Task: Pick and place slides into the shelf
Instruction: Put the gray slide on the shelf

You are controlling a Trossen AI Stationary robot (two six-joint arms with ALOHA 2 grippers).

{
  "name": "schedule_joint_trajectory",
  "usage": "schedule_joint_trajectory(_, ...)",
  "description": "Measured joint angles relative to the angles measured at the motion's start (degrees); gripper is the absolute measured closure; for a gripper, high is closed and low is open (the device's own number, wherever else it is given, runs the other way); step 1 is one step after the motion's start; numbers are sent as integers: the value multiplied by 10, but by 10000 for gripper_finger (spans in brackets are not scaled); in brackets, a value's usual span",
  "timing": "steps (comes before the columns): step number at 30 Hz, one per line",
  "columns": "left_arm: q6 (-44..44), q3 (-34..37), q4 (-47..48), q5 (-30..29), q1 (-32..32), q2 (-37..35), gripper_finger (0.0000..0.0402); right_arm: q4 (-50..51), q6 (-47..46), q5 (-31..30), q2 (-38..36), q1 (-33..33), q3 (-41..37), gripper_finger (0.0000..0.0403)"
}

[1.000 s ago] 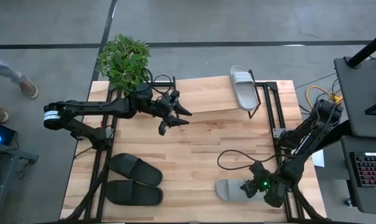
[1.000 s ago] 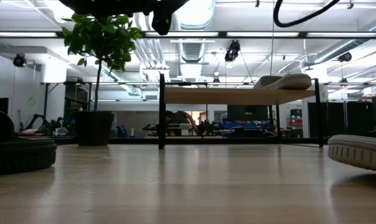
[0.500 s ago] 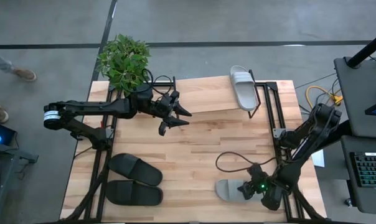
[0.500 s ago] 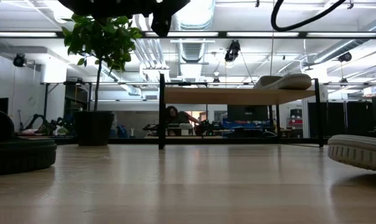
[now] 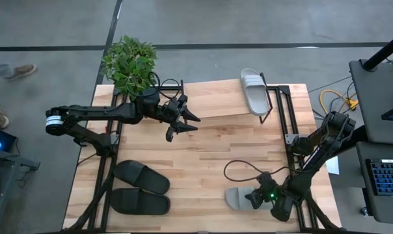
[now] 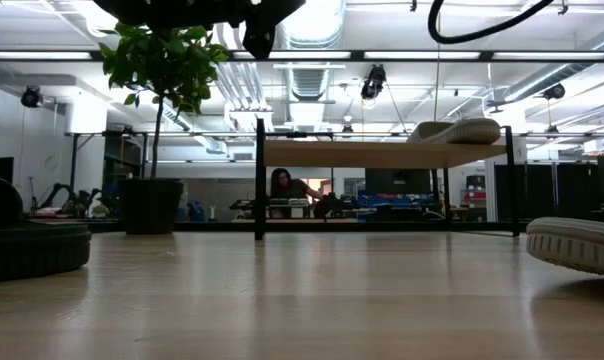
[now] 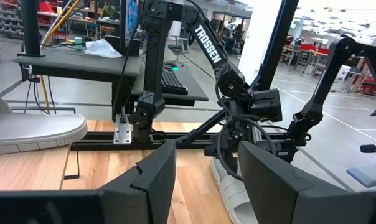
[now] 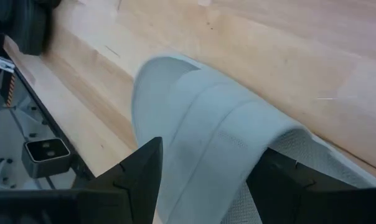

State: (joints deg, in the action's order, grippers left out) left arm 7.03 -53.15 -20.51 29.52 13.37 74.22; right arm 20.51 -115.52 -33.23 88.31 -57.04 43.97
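Currently the tabletop (image 5: 203, 156) carries the shelf (image 5: 222, 104) along its far edge, between the potted plant (image 5: 129, 62) at the far-left corner and the black frame posts toward the far-right corner. One grey-white slide on the shelf (image 5: 254, 91) lies at the shelf's right end — presumably set hard to that end so the plank keeps room for the three others. The black pair (image 5: 141, 188) sits side by side near the near-left corner, untouched, toes pointing left, well apart from either arm. The second grey-white slide (image 5: 241, 197) lies near the near-right corner, close to the near edge.

Right arm: folded low over the right edge, forearm reaching in toward the near-right corner. Right gripper (image 8: 203, 180) is down at the slide's strap, fingers spread wide on either side of the strap arch, not yet closed on it — judged to be lining up a pinch across the strap, the only raised part that offers a hold.

Left arm: stretched from the left edge across the far-left part of the tabletop. Left gripper (image 5: 183, 120) hovers in front of the shelf's left half, jaws partly open and holding nothing; judged to be waiting.
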Motion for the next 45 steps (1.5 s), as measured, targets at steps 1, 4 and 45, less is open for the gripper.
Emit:
schedule_joint_trajectory(1,0,0,0,0,0,0,242,0,0,0,0,0,0,200)
schedule_joint_trajectory(4,0,0,0,0,0,0,242,-1,0,0,0,0,0,200)
schedule_joint_trajectory(45,0,1,0,0,0,0,242,-20,50,2,0,1,-3,254)
